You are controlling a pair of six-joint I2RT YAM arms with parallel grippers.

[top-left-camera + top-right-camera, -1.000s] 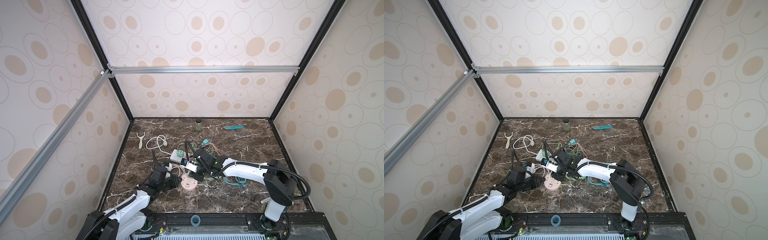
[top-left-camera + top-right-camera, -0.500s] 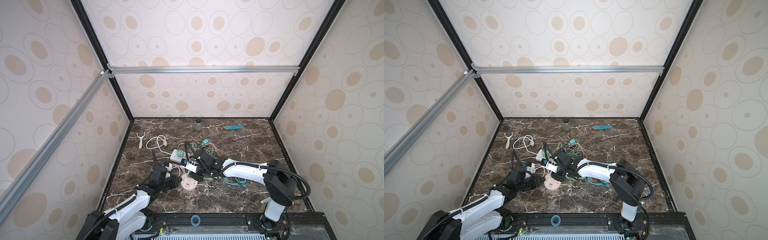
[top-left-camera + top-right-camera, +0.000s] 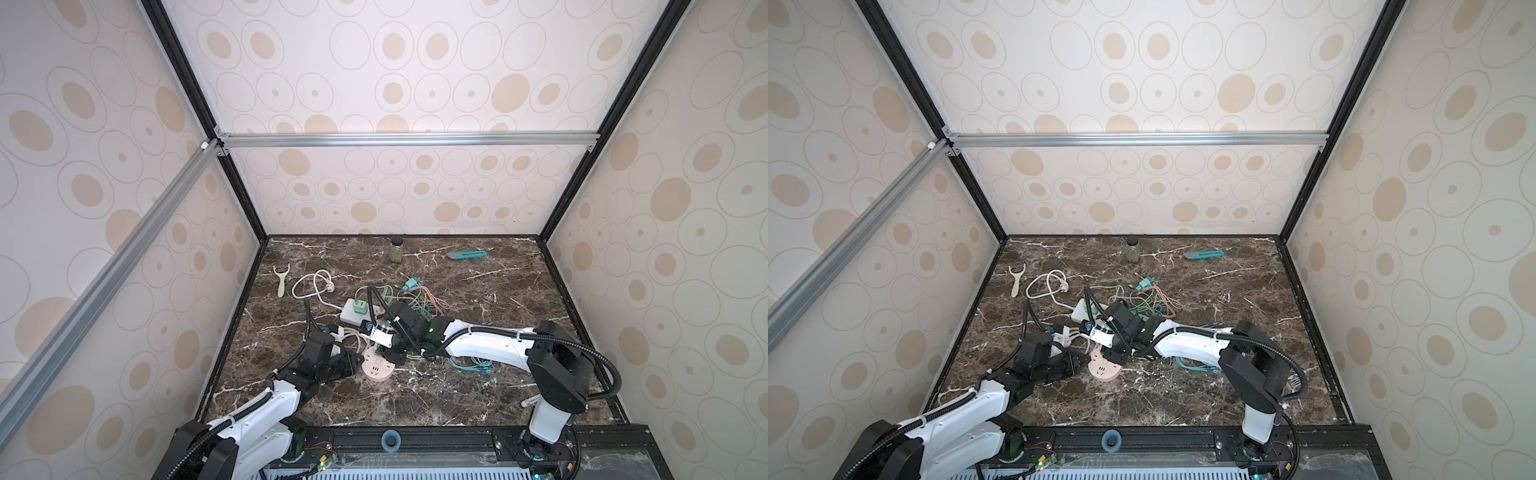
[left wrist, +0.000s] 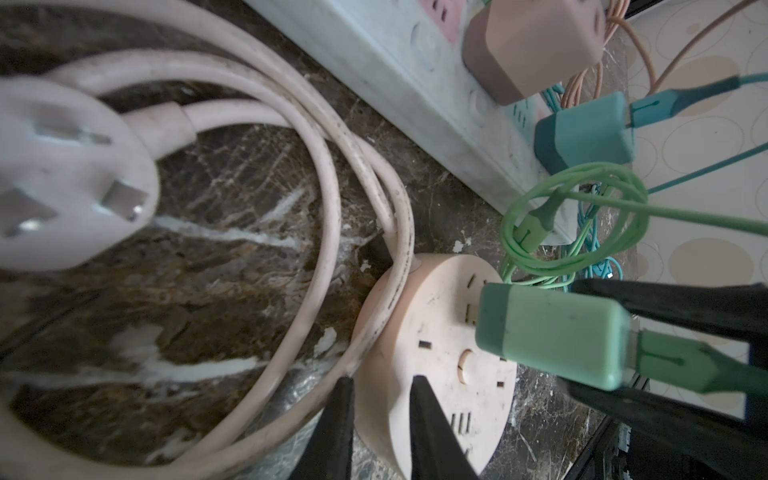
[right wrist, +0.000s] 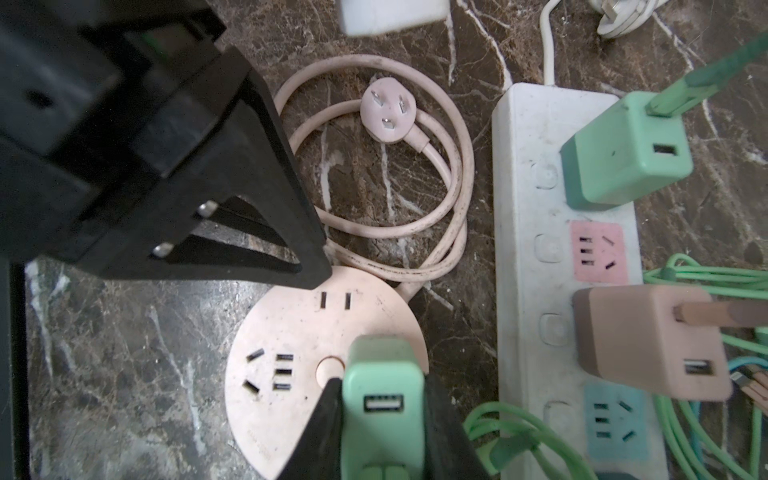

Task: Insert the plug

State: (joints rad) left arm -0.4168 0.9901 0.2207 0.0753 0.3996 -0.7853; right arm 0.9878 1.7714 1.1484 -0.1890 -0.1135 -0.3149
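While the right gripper [image 5: 382,399] is clamped tight on the green plug [image 5: 384,370], one black finger [image 5: 322,424] pressed to each side of its body, the plug stands over the round pink socket [image 5: 291,332] with its nose against the socket's face, just beside the round centre button. Whether its prongs are fully home cannot be told. Seen from the left wrist, a green cable [image 4: 698,368] leaves the plug's rear end. The left gripper [image 4: 380,380] lies low over the marble table [image 3: 457,395], its jaws only narrowly apart and nipping the rim of the socket at the edge away from the plug. In both top views the two grippers meet over the socket [image 3: 379,370] near the front left of the table. Just beside the socket, a pink cable [image 5: 453,187] lies coiled on the marble, its three-pin plug [image 5: 388,114] resting prongs up inside the loop. A white power strip [image 5: 536,270] lies close on the socket's other side, carrying a green charger [image 5: 623,153] and a brown charger [image 5: 648,340].
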